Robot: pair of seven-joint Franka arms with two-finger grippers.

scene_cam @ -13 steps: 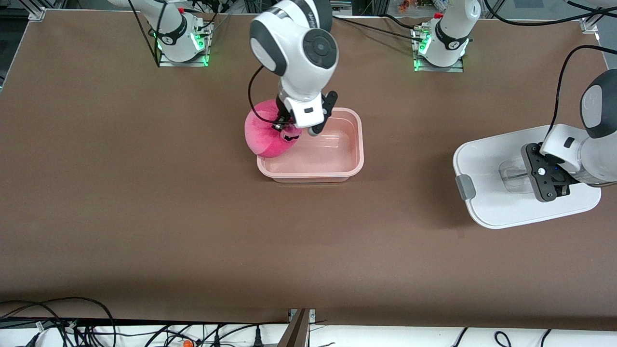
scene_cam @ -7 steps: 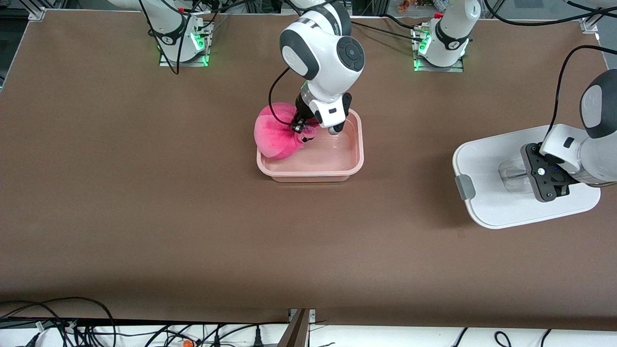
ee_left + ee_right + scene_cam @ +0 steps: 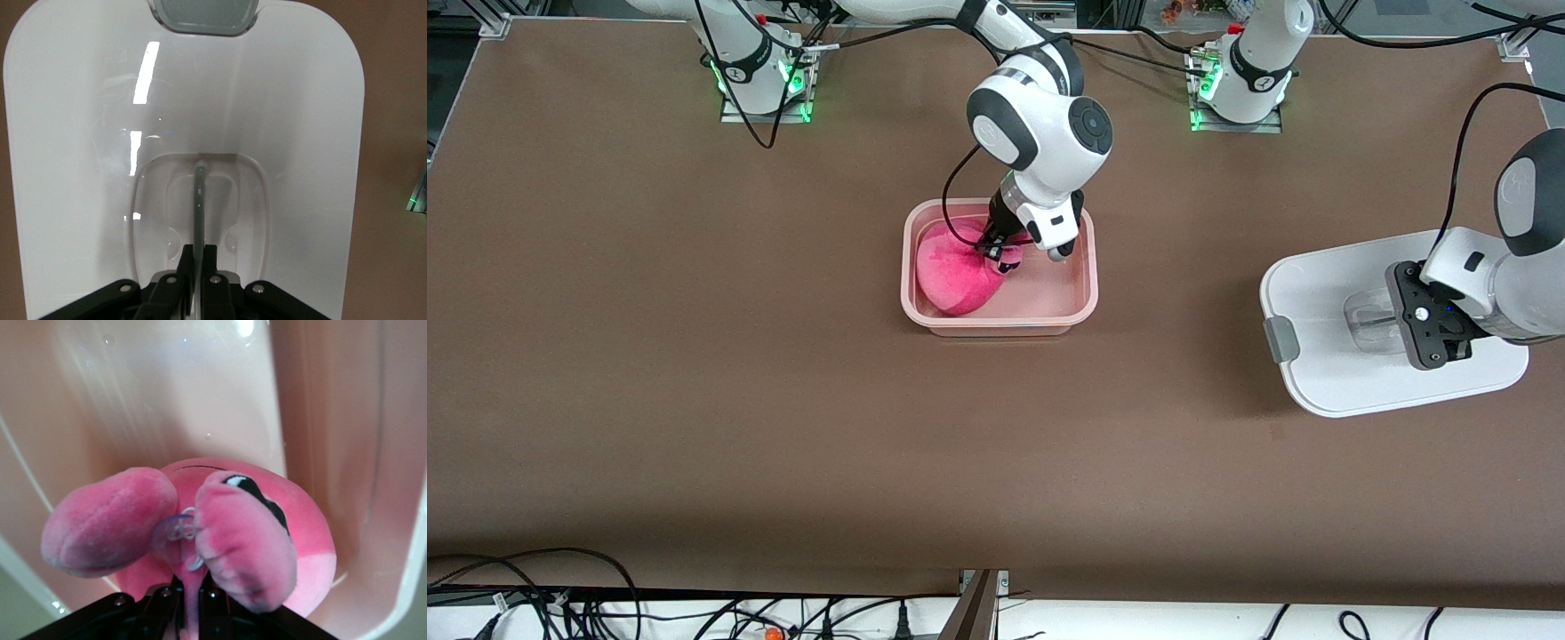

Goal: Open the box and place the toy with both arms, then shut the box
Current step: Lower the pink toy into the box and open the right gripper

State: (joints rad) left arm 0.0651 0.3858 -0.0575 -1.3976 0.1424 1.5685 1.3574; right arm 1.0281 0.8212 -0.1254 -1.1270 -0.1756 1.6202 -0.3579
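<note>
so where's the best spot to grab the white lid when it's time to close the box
By the thin bar across the recessed clear handle in the middle of the white lid, coming straight down from above. The lid hangs above the table by this bar, which stands free in the recess. The left gripper is shut on it that way now.

Colours: tub — pale, glossy pink, unpatterned. Toy — hot pink plush, deeper magenta in its folds, with a dark curved eye-mark edged in white and a pale lilac loop. Lid — plain white, with a grey clip and a clear recessed handle. Arms — white with black bands; grippers black. Table — uniform brown. Base lights — green.
</note>
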